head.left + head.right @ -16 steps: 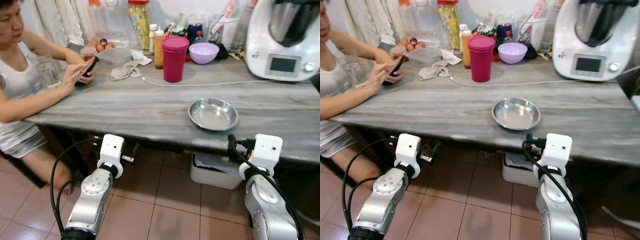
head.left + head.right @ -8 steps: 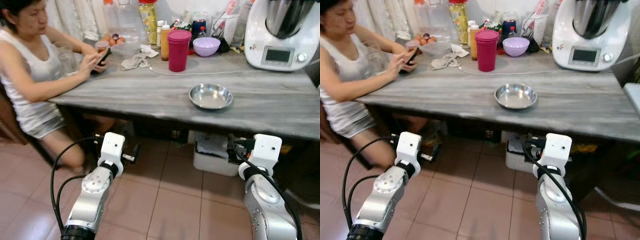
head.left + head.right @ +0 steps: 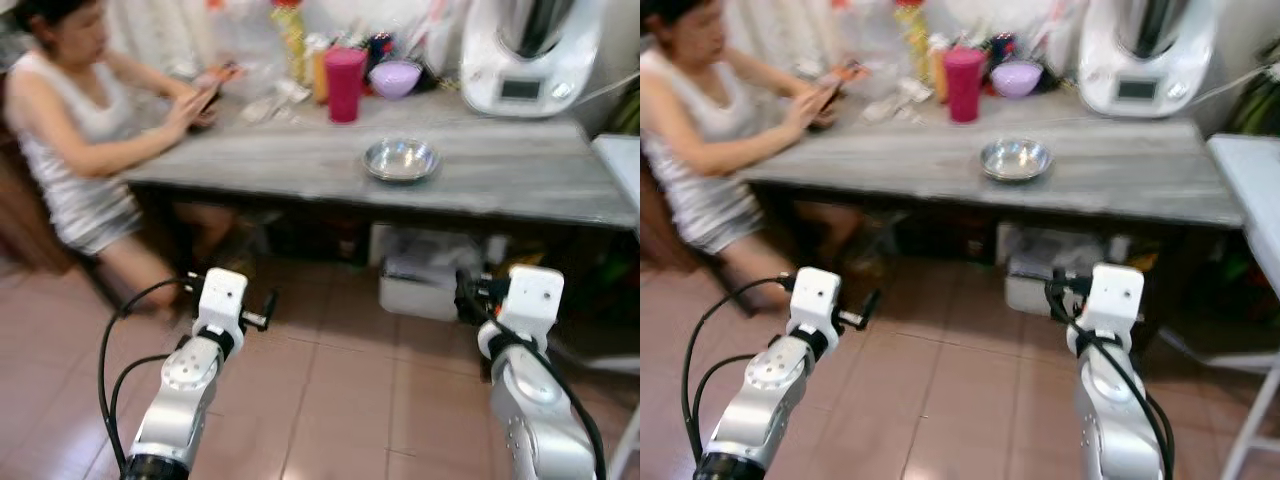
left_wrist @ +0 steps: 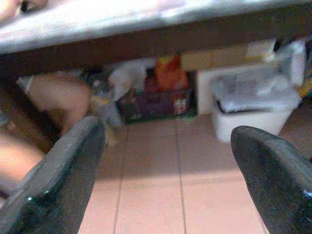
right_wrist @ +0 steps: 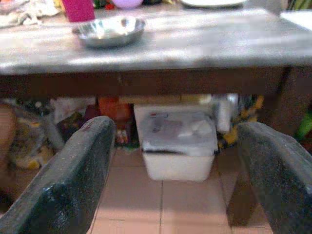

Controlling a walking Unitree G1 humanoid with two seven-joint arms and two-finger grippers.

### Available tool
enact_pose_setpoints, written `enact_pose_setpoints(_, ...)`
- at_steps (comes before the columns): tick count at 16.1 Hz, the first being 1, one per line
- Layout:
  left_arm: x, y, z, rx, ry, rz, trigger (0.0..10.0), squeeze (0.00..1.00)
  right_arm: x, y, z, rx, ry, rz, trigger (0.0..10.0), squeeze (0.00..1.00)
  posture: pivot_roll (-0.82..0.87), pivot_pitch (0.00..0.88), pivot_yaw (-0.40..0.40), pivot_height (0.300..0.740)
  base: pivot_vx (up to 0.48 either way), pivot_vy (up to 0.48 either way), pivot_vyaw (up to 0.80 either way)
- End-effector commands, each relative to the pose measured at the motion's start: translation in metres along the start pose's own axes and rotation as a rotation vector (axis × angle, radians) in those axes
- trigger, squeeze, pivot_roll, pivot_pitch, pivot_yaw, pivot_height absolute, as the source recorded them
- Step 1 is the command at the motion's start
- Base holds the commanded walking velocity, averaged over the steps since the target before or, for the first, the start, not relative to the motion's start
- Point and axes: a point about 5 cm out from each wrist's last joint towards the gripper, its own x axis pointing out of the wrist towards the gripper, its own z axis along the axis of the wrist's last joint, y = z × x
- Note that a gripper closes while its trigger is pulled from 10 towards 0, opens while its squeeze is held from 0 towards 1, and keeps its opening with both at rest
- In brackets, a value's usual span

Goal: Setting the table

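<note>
Steel bowl [image 3: 400, 159] sat mid-desk [image 3: 500, 180] near front edge, left gripper [image 4: 165, 170] and right gripper [image 5: 175, 165] both spread wide, empty, at about table height in front of the desk.

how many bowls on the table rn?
2. A shallow round steel bowl sits alone near the front edge of the grey table. A lilac plastic bowl stands at the back, beside the magenta tumbler. The blurred back clutter may hide more.

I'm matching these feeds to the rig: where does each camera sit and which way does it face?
Left and right eye views: head, looking forward and down at the table with the steel bowl; both silver arms show.
Left wrist view: low, facing under the table; open left gripper.
Right wrist view: low, facing the table edge; open right gripper.
Both wrist views share the white bin.
</note>
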Motion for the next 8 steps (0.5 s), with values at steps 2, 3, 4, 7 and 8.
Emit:
enact_pose_setpoints(2,0.002,-0.001,0.003,0.021,-0.024,-0.023,10.0,0.00,0.000,-0.004,-0.001,-0.004,0.005,-0.012,10.0,0.00,-0.29,0.000,0.067,0.740,0.000,0.000,0.00)
enact_pose_setpoints(3,0.002,-0.002,0.004,-0.006,-0.037,-0.057,10.0,0.00,0.001,-0.004,-0.001,-0.003,0.005,-0.013,10.0,0.00,-0.29,0.000,0.067,0.740,0.000,0.000,0.00)
enact_pose_setpoints(4,0.001,-0.002,0.007,-0.044,-0.055,-0.086,10.0,0.00,0.001,-0.004,-0.001,-0.004,0.003,-0.015,10.0,0.00,-0.29,0.000,0.067,0.740,0.000,0.000,0.00)
enact_pose_setpoints(7,0.002,-0.007,0.014,-0.087,-0.086,-0.118,10.0,0.00,0.000,-0.003,0.002,-0.019,-0.007,-0.003,10.0,0.00,-0.29,0.000,0.062,0.740,0.000,0.000,0.00)
enact_pose_setpoints(8,0.002,-0.007,0.014,-0.093,-0.091,-0.122,10.0,0.00,0.000,-0.002,0.002,-0.016,-0.004,-0.002,10.0,0.00,-0.29,0.000,0.061,0.740,0.000,0.000,0.00)
